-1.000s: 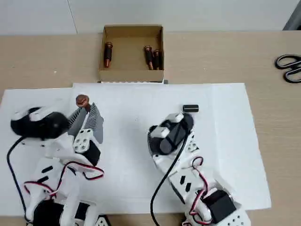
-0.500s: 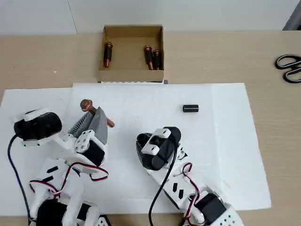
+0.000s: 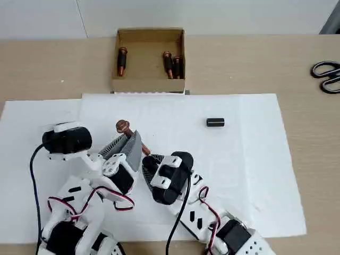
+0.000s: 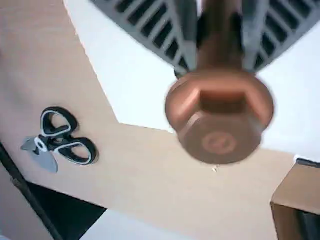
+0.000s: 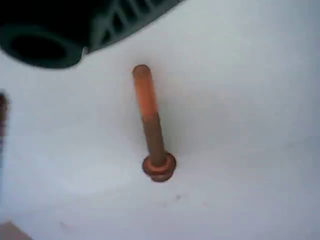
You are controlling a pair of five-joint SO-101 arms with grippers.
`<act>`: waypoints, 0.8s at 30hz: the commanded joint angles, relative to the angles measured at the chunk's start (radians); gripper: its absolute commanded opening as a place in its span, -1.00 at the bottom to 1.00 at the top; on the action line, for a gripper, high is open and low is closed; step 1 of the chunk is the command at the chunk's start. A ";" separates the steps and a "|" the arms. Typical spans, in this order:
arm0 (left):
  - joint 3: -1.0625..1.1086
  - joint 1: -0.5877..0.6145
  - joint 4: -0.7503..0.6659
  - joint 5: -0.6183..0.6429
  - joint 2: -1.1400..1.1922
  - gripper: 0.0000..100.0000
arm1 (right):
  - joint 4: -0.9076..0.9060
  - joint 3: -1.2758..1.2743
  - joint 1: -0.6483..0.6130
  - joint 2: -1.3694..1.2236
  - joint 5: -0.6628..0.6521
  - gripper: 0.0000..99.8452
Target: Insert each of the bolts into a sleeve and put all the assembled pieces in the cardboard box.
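Grips the bolt point(image 3: 124, 127) in the left gripper point(image 3: 129, 139), head toward the cardboard box point(image 3: 149, 85), shank slanting away. Needs the sleeve point(image 3: 215, 122) in the right gripper point(image 3: 150, 161).

Items counted on inspection: one cardboard box point(image 3: 150, 85) at the far side; three assembled pieces point(image 3: 122, 61) inside it, one at its left and two together at its right; one loose sleeve point(image 3: 215, 122), another in the right gripper; one bare bolt point(image 3: 124, 127) in the high view. The right wrist view likewise shows one bolt point(image 5: 152, 125); same item or not, cannot be told. One pair of scissors point(image 3: 326, 77), far right; two robot arms point(image 3: 66, 142)
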State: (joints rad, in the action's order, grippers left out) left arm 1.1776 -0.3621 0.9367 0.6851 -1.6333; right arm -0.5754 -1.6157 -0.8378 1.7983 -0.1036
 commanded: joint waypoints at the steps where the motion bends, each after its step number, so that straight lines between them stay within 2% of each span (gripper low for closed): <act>1: -0.007 -0.008 -0.035 -0.011 -0.009 -0.99 | 0.022 0.009 0.016 0.015 -0.011 -0.99; 12: 0.005 -0.009 0.034 -0.021 -0.009 -0.99 | 0.018 0.051 0.019 0.015 -0.012 -0.99; 18: 0.036 -0.089 0.031 -0.044 -0.009 -0.99 | 0.019 0.051 0.019 0.015 -0.012 -0.99; 24: 0.047 -0.092 0.035 -0.054 -0.008 -0.99 | 0.019 0.078 0.019 0.015 -0.012 -0.99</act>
State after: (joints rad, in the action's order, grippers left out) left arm 1.2267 -0.4342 0.9735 0.6437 -1.6349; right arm -0.5754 -1.6034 -0.8239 1.7998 -0.1082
